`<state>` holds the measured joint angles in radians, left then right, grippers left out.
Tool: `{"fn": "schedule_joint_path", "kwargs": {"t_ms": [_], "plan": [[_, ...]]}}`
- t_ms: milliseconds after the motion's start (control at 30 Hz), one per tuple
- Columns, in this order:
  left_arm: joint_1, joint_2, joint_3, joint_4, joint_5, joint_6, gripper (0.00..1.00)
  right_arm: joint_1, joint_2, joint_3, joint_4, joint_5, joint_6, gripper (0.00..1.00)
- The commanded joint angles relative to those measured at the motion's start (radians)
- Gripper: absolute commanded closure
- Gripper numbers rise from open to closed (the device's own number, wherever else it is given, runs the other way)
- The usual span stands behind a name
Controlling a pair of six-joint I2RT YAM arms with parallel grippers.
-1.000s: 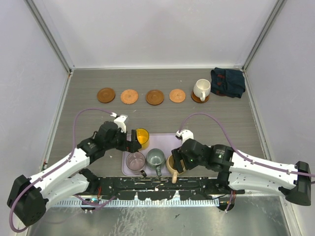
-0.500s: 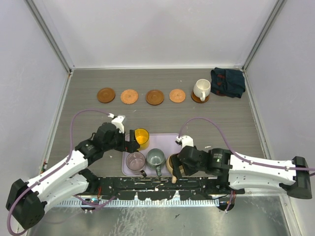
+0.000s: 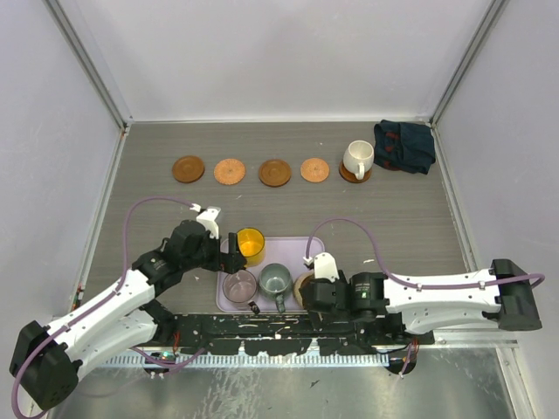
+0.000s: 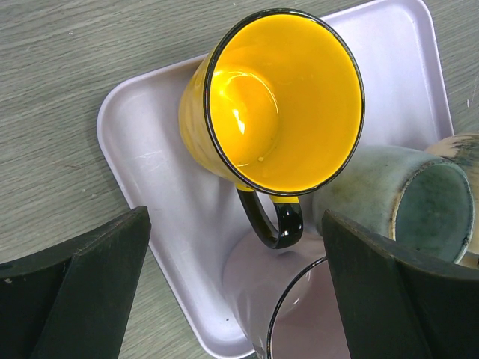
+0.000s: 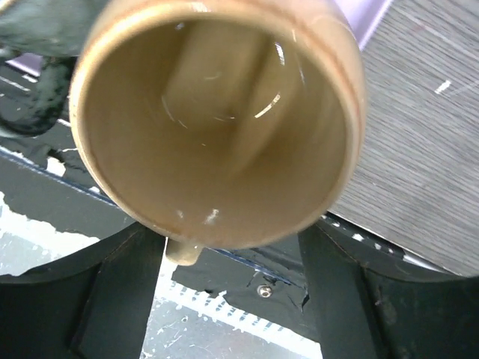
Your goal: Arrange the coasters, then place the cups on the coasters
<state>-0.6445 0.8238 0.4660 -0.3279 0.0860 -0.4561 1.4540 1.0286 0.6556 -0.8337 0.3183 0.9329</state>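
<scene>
Four bare coasters (image 3: 230, 171) lie in a row at the back. A fifth coaster (image 3: 354, 176) carries the white cup (image 3: 358, 157). On the lilac tray (image 3: 313, 245) stand the yellow cup (image 3: 251, 244), the mauve cup (image 3: 239, 285) and the grey-green cup (image 3: 276, 281). My right gripper (image 3: 313, 292) covers the tan cup (image 5: 217, 127) from above. Its fingers (image 5: 112, 292) are not yet closed against the cup's sides, and their tips are hidden under the rim. My left gripper (image 4: 234, 218) hangs open over the yellow cup's black handle (image 4: 273, 221), touching nothing.
A dark navy cloth (image 3: 404, 146) lies bunched at the back right, beside the white cup. The tray (image 4: 150, 149) sits close to the table's near edge, right in front of the black arm-base rail (image 5: 247, 269). Grey walls close in the left, right and back.
The right arm has dropped back toward the near edge while its gripper stayed over the tan cup; its jaws widened, then narrowed again. The left gripper edged slightly left, still open.
</scene>
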Motion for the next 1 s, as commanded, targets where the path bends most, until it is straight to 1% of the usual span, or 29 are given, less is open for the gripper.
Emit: {"fn": "schedule_joint_path", "kwargs": {"t_ms": [0,100,233,433,533,967], "plan": [[-0.003,-0.015,0.003,0.018,-0.008,0.008,0.02,0.023,-0.014,0.043,-0.104,0.104,0.132,0.27],[-0.004,-0.011,0.002,0.018,-0.004,0.008,0.02,0.039,-0.032,0.057,-0.129,0.135,0.166,0.31],[-0.004,-0.014,-0.004,0.019,-0.003,0.009,0.02,0.044,-0.025,0.079,-0.119,0.155,0.15,0.34],[-0.004,-0.017,-0.009,0.013,-0.005,0.016,0.02,0.043,0.062,0.112,-0.093,0.166,0.118,0.48],[-0.004,-0.02,-0.008,0.008,-0.007,0.022,0.02,0.043,0.102,0.117,-0.088,0.168,0.115,0.52],[-0.004,-0.01,-0.016,0.021,-0.01,0.027,0.02,0.044,0.091,0.028,-0.047,0.155,0.158,0.54]]}}
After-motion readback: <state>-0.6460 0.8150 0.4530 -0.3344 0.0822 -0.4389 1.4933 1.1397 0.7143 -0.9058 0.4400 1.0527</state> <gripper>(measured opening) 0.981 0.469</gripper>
